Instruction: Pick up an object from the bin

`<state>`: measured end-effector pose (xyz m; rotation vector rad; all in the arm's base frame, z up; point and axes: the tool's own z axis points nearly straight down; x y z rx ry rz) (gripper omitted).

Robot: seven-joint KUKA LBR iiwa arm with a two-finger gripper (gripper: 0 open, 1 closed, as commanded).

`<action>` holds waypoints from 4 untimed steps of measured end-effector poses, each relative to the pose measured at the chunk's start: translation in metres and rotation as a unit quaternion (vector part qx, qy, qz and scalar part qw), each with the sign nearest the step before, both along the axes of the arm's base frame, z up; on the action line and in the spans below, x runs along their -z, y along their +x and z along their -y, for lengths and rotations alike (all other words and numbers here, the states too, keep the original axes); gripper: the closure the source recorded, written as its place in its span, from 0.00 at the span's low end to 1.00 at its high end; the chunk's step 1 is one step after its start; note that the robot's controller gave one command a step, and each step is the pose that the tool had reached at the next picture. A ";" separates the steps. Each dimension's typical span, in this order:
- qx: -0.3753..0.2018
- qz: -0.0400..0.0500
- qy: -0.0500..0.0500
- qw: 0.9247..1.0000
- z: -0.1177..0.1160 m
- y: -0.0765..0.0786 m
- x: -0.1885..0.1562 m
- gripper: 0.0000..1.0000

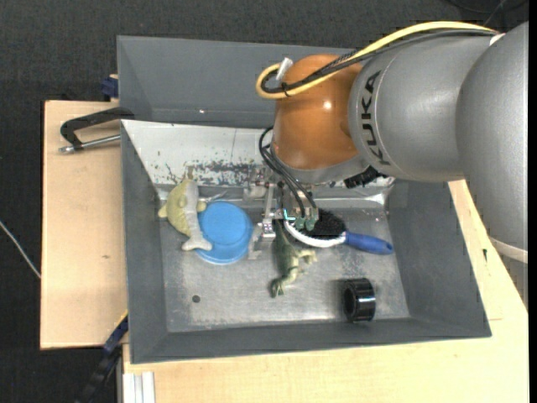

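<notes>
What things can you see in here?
round blue plastic cup: one, blue, left of middle
pale yellow-green toy animal: one, yellow-green, left, against the cup
small green toy lizard: one, green, middle of floor
blue-handled black-bristled brush: one, blue and black, right of middle
short black cylinder: one, black, near right corner
grey metal bin: one, grey, holds everything
gripper: one, metal-grey, above the lizard
robot arm: one, grey with orange cover, from right

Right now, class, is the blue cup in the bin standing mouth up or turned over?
Turned over, it seems: the blue cup shows a flat closed top with no hollow, and it rests on the floor of the bin.
</notes>
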<state>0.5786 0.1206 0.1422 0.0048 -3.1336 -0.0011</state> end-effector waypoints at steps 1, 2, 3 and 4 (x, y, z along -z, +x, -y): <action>-0.030 0.017 0.003 0.999 0.140 -0.009 0.057 0.00; 0.048 0.008 -0.001 0.999 0.196 -0.022 0.041 0.00; 0.187 0.005 -0.001 0.982 0.160 -0.058 0.041 0.00; 0.321 0.003 -0.002 0.947 0.153 -0.035 0.069 0.00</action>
